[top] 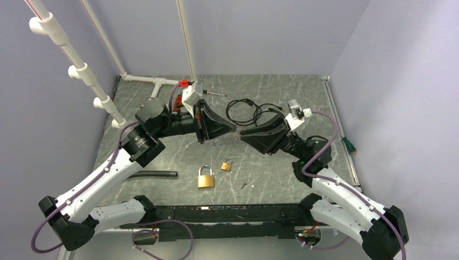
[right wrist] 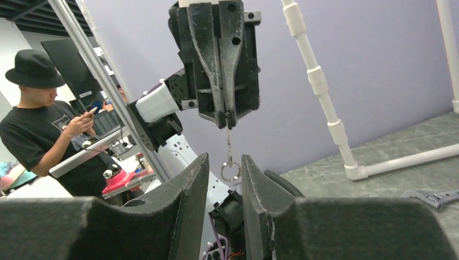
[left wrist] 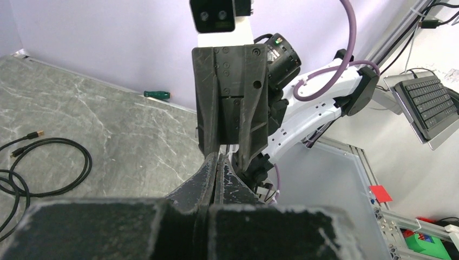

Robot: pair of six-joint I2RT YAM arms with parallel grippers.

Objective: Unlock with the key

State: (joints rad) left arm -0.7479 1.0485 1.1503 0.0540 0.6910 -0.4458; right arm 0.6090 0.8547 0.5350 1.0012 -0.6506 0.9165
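Note:
My left gripper is shut on a small key, held in the air above the table's middle. In the right wrist view the key hangs down from the left gripper's tips, with a key ring at its lower end. My right gripper is open, tip to tip with the left one, and its fingers stand on either side of the ring. A large brass padlock and a small brass padlock lie on the table below. Another key lies near them.
A coiled black cable lies behind the grippers. A green-handled screwdriver is at the right edge, a small screwdriver at the back, a black bar at the left. White pipes stand on the left. A wrench lies near the pipe base.

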